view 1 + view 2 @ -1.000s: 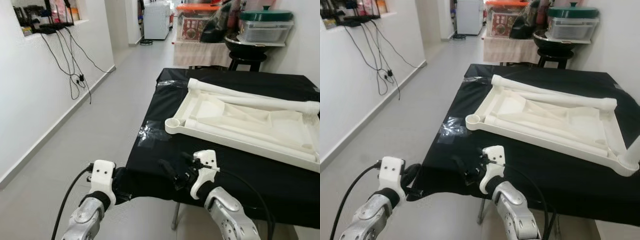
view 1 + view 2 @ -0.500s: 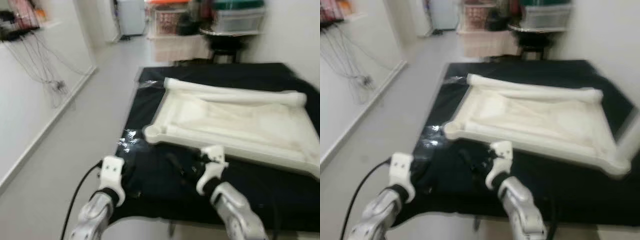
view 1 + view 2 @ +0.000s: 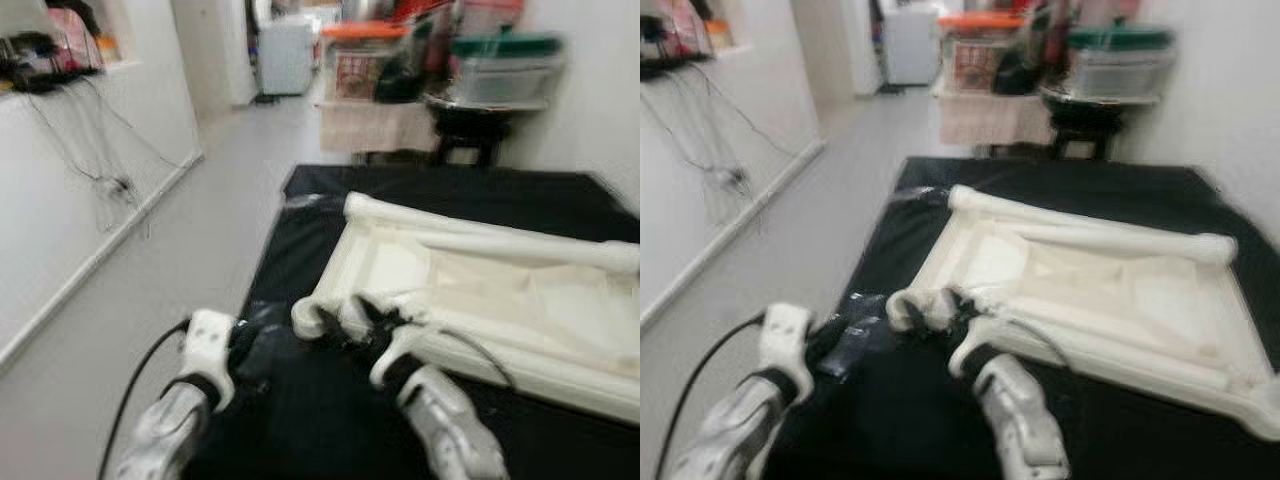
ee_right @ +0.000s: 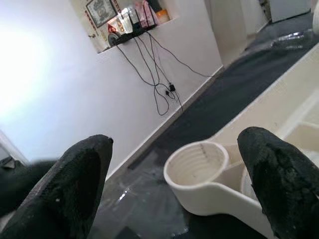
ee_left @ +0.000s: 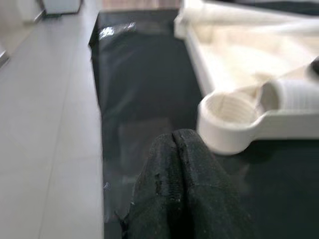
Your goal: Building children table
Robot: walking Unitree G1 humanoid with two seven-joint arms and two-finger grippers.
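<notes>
Black cloth covers the work table [image 3: 330,420], and both arms reach over its near edge. Nearest, the left gripper [image 5: 175,144] hovers low above the cloth with its two fingers pressed together, just short of the round threaded socket [image 5: 230,110] at the near corner of the white plastic tabletop [image 3: 1110,290]. Beside it, the right gripper [image 4: 174,169] is spread wide, one finger on either side of that same socket and not touching it; in the head views its fingers sit right at the corner [image 3: 318,318]. The tabletop lies upside down across the middle of the cloth, its rim facing up, with a leg tube [image 3: 500,240] lying along its far side and what looks like another tube end just beside the near socket. My reading is that the step in hand is to move up to the tabletop to pick up the next leg tube. To do that well, the right gripper should centre on the tube, close on it and not on the socket, and lift it clear so the top does not slide on the slick cloth. The head views are blurred, so fine alignment is better judged from the wrist cameras. Beyond the table stand a stool and storage boxes [image 3: 500,70].
</notes>
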